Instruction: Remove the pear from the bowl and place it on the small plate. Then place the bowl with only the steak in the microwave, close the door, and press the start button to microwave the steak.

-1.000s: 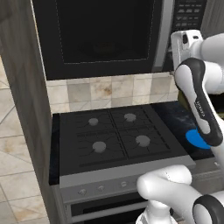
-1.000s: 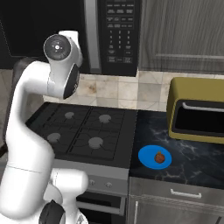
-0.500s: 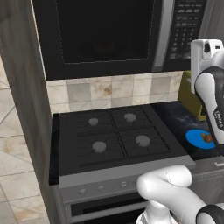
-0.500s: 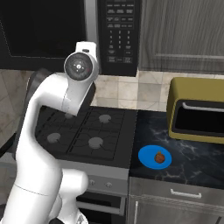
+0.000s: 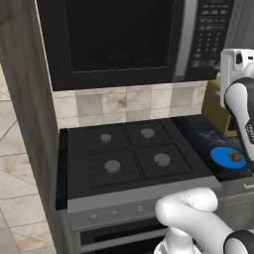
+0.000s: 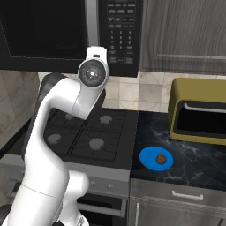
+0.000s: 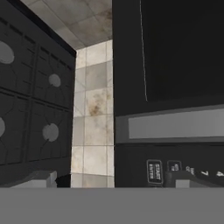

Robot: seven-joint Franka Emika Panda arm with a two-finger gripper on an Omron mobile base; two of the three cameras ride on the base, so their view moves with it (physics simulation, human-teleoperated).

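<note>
The black microwave point(image 5: 124, 39) hangs over the stove with its door point(image 6: 44, 31) shut and its window dark. Its keypad point(image 6: 121, 31) is on the right. The bowl and the steak are hidden. The pear point(image 6: 161, 159) lies on the small blue plate point(image 6: 150, 156) on the dark counter; the left base view also shows the plate point(image 5: 223, 156) and the pear point(image 5: 235, 157). My gripper point(image 7: 116, 179) is open and empty, its fingertips point(image 7: 41, 178) spread wide. It faces the microwave's front, close to the keypad's start button point(image 7: 154, 171).
A black four-burner stove point(image 5: 129, 154) sits below the microwave, with a tiled backsplash point(image 5: 124, 101) behind it. A mustard-yellow countertop oven point(image 6: 198, 110) stands on the counter right of the plate. My raised forearm point(image 6: 93, 75) is in front of the microwave's lower right corner.
The arm has swung right and toward the microwave's keypad side. In the left base view it no longer covers the blue plate and pear.
</note>
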